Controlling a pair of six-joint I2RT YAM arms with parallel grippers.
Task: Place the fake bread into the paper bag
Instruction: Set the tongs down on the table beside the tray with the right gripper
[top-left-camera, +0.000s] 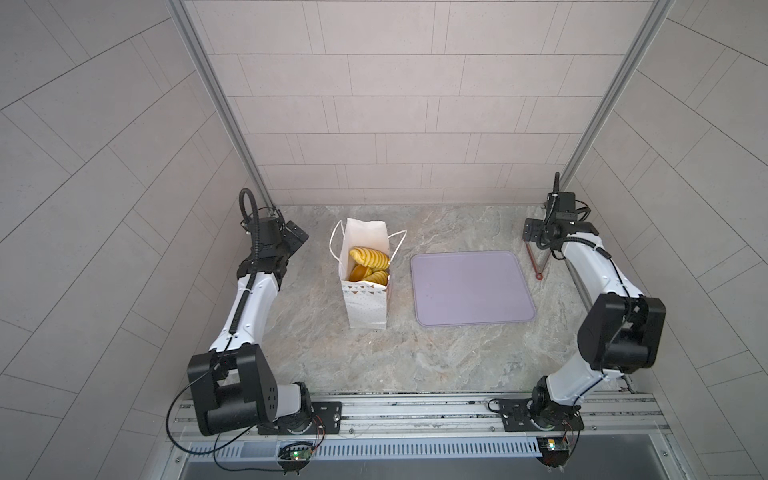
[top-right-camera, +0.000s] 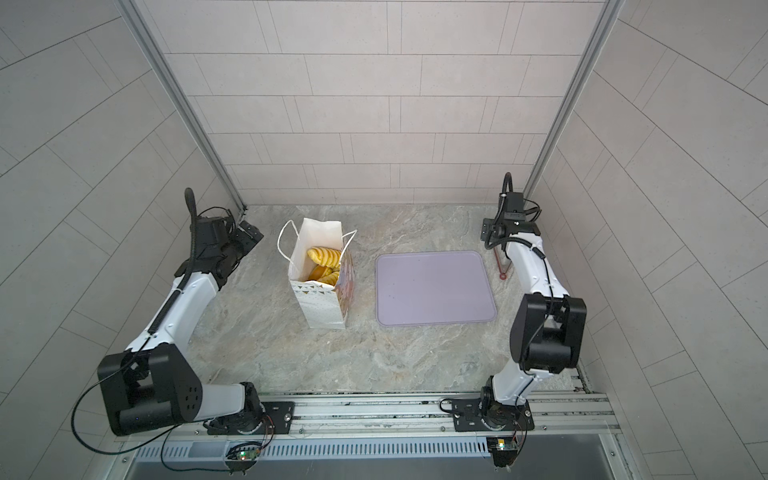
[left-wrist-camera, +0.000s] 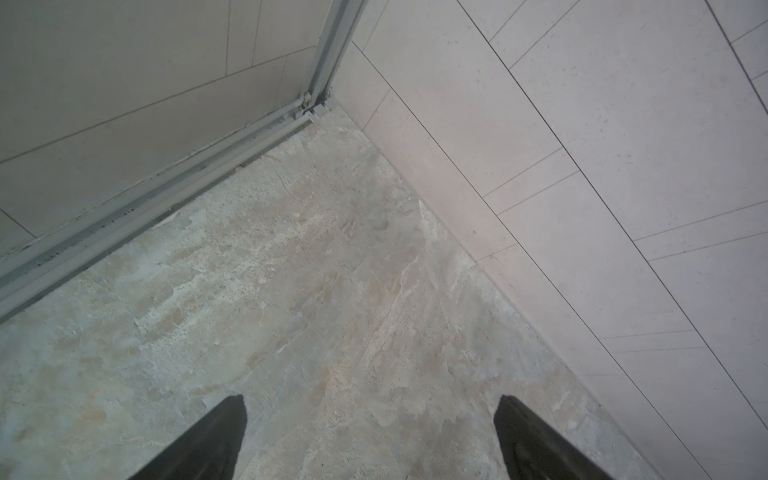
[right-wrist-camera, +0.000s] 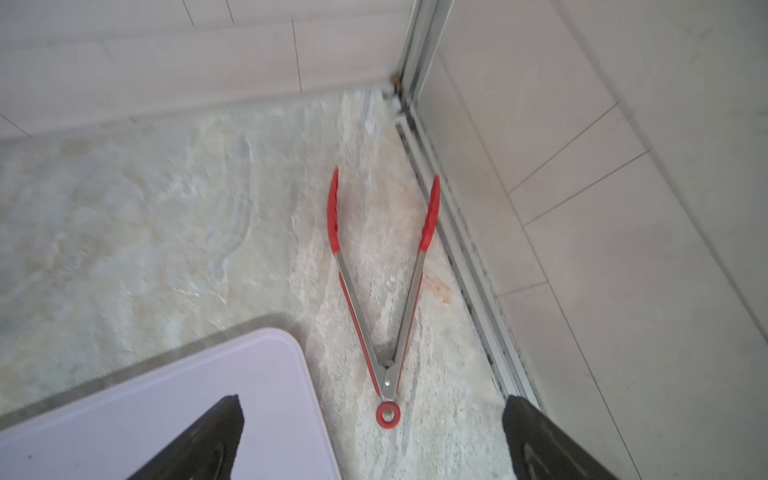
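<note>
Fake bread (top-left-camera: 370, 259): all I see sits in paper bag (top-left-camera: 365, 307); tray (top-left-camera: 473, 291) bare. Left gripper (left-wrist-camera: 370, 407), right gripper (right-wrist-camera: 372, 400): jaws spread, empty. I'd park arms clear of bag.

Bright, soft, even light; one wrist view blurred
In both top views the light falls flat from above: the paper bag (top-left-camera: 365, 299) throws only a faint shadow on the table (top-left-camera: 415, 365), and the tray (top-left-camera: 471, 289) has a dull sheen without glare. Wall lines run straight toward the left and right edges, with no wide-lens bend. The left wrist view is sharp on the table but soft on the dark fingers (left-wrist-camera: 216, 440) of the left gripper (left-wrist-camera: 372, 397). The right wrist view is smeared by motion blur and washed pale around the tongs (right-wrist-camera: 384, 291), whose outline reads clearly enough
</note>
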